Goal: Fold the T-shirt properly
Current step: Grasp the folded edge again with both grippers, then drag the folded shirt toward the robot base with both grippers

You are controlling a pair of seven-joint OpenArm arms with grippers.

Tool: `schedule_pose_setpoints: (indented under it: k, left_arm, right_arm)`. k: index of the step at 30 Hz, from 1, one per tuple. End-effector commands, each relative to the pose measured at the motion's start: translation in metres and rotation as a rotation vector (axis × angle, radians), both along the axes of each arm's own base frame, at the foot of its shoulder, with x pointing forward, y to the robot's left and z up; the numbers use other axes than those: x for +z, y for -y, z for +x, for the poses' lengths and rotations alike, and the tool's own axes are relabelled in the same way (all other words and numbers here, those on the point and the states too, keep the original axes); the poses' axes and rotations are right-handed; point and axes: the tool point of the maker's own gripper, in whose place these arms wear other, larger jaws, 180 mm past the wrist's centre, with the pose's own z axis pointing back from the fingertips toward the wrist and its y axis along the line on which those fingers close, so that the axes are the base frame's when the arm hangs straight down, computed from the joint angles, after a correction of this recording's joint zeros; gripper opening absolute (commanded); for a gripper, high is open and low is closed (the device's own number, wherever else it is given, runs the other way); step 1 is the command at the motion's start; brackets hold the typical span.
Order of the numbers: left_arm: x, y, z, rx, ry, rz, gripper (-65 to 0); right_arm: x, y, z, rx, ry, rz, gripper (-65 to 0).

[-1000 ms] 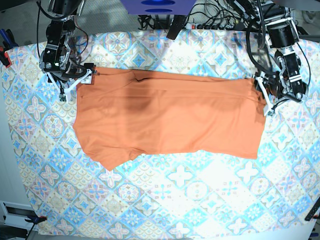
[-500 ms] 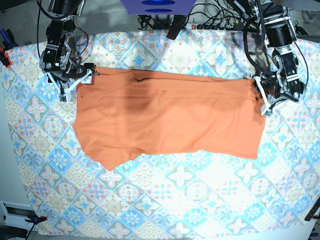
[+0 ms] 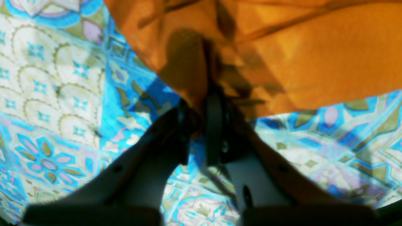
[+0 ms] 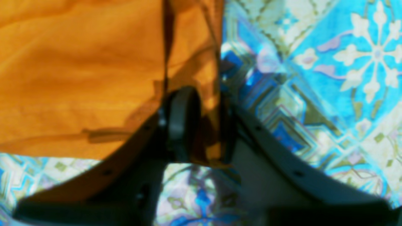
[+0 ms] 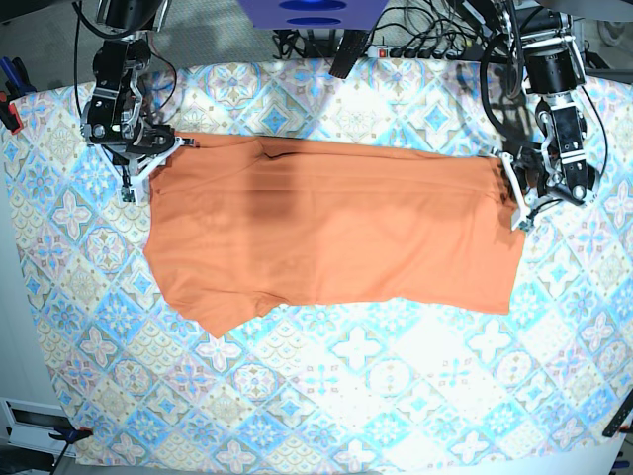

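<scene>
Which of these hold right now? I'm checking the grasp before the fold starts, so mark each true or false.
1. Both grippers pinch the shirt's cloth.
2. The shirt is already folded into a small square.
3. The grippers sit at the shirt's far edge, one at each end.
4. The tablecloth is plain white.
1. True: the left gripper and the right gripper each have orange cloth of the T-shirt between the jaws.
2. False: it lies spread wide across the table.
3. True.
4. False: the tablecloth has a blue and beige tile pattern.
</scene>
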Motion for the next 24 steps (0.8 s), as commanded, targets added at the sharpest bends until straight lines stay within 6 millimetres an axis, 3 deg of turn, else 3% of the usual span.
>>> schedule_pose_setpoints:
  k: [1, 4, 7, 12, 15, 20, 24]
  left_arm:
    - [-0.007, 0.019, -0.001, 0.001, 0.031, -0.079, -62.0]
    - [-0.010, 0.027, -0.010, 0.015, 0.028, -0.136, -62.8]
    - [-0.013, 0.035, -0.018, 0.034, 0.040, -0.194, -62.8]
    - [-0.017, 0.029, -0.039, 0.055, 0.026, -0.222, -62.8]
    - [-0.008, 0.023, -0.044, 0.039, 0.045, -0.216, -62.8]
    - [0.018, 0.038, -0.049, -0.031, 0.119, -0.225, -62.8]
    - [0.016, 0.041, -0.070, -0.045, 0.090, -0.218, -62.8]
  right_arm:
    - [0.000, 0.002, -0.005, 0.003, -0.033, -0.005, -56.4]
    - [-0.002, 0.002, -0.011, 0.003, -0.067, -0.005, -61.3]
    - [-0.003, 0.002, -0.013, 0.003, -0.076, -0.005, -61.8]
    - [-0.001, 0.002, -0.032, 0.010, -0.122, -0.017, -61.9]
    - [0.008, 0.003, -0.037, 0.021, -0.105, -0.033, -61.9]
    - [0.016, 0.003, -0.052, 0.034, -0.103, -0.053, -61.9]
    - [0.013, 0.004, -0.066, 0.032, -0.150, -0.053, -61.9]
